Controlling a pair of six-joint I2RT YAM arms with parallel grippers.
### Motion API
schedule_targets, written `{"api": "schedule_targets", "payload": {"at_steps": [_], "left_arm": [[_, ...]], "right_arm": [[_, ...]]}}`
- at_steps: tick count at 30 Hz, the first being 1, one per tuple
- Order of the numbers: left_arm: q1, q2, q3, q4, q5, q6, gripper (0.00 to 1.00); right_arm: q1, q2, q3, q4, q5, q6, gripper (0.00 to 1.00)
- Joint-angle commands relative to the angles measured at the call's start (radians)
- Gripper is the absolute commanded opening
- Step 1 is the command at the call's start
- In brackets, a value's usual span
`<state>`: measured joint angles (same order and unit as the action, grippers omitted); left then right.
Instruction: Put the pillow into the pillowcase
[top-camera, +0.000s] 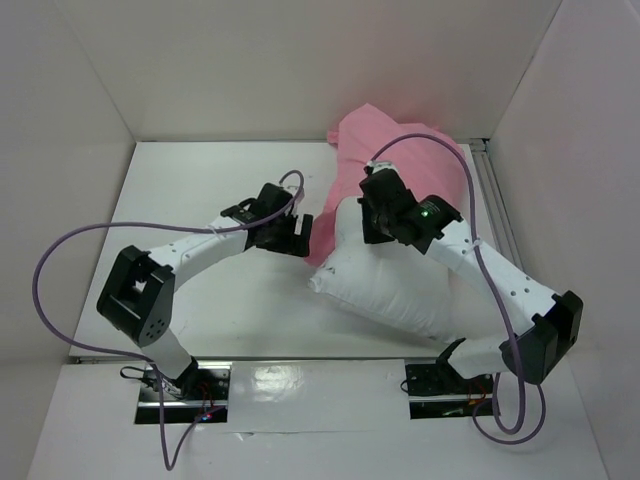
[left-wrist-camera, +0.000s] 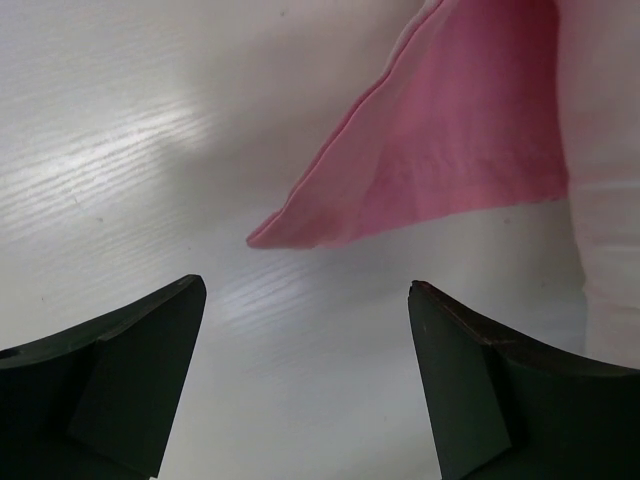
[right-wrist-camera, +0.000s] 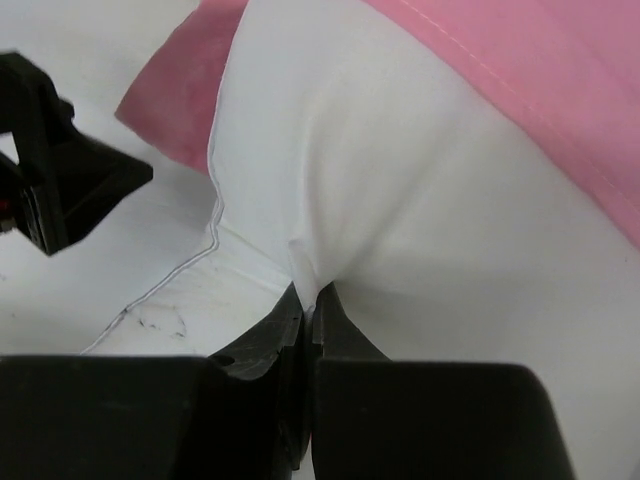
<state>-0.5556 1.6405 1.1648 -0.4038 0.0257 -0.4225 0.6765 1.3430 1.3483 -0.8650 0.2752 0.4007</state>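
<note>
Two grippers work one pillow toward its cover.

Nearest the arm bases, the white pillow (top-camera: 385, 290) lies slanted on the table (top-camera: 200, 190), most of it bare. Just beyond its middle, the right gripper (right-wrist-camera: 308, 300) has its fingers pressed together on a small raised fold of the pillow's fabric, a hold that likely serves to shove the cushion away from the bases. Beside it, the left gripper (left-wrist-camera: 305, 290) hangs low over the table with fingers spread wide and nothing between them, facing a hemmed corner of the pink pillowcase (left-wrist-camera: 440, 150), probably ready to pin or lift that edge. Farthest off, the pillowcase bunches toward the back wall, draped over the pillow's far end, so the insertion looks barely begun.
</note>
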Motion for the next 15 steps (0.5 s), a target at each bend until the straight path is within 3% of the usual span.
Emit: {"api": "schedule_targets", "payload": {"at_steps": [1,12,15], "left_arm": [[-0.007,0.007,0.05,0.091,0.039,0.065,0.96],[0.002,0.2,0.177,0.131,0.129,0.083,0.96],[0.002,0.234,0.208,0.163,0.288,0.041,0.77]], "right_arm": [[-0.012,-0.033,0.058,-0.035,-0.1,-0.072,0.0],[-0.032,-0.042,0.097,-0.069,-0.126,-0.082,0.0],[-0.041,-0.042,0.088,-0.069,-0.126,-0.082,0.0]]}}
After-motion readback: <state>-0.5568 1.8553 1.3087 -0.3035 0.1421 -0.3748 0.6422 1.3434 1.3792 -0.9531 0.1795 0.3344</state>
